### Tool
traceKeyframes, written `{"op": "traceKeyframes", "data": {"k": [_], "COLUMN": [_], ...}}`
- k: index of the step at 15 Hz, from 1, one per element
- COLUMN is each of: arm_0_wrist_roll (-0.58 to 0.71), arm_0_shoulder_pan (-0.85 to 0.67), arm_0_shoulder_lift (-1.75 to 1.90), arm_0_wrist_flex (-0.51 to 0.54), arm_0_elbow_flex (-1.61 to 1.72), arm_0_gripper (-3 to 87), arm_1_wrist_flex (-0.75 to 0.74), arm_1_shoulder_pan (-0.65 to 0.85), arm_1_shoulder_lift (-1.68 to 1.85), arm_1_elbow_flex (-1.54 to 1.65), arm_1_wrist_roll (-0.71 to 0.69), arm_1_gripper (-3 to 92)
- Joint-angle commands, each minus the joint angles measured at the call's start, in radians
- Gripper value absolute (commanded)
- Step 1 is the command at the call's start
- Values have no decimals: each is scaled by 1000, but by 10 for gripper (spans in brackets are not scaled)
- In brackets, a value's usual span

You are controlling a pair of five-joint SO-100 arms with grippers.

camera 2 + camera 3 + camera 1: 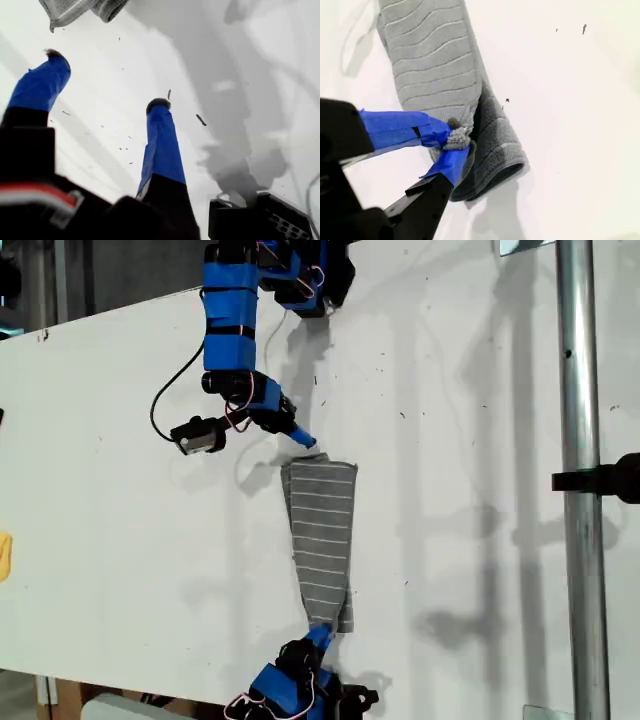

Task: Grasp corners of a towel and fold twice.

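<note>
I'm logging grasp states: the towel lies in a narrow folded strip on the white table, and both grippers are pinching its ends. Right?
Not quite. Only my second gripper pinches the towel. The first wrist view shows my first gripper with jaws apart and empty, the towel just beyond them.

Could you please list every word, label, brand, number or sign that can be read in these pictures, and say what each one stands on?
None: no readable text shows in any view.
The towel bears only thin white stripes.
My first gripper, my second gripper and the table bear no lettering.
</note>
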Motion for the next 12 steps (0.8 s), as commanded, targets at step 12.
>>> {"op": "traceKeyframes", "data": {"k": [12], "arm_0_wrist_roll": [-78], "arm_0_shoulder_pan": [55], "arm_0_shoulder_lift": [-479], "arm_0_wrist_flex": [311], "arm_0_elbow_flex": [-460], "arm_0_gripper": [305], "arm_1_wrist_flex": [-18], "arm_1_shoulder_pan": [-87], "arm_1_shoulder_lift": [-109], "arm_1_elbow_flex": [-166], "arm_1_wrist_roll": [15], "arm_1_gripper": [349]}}
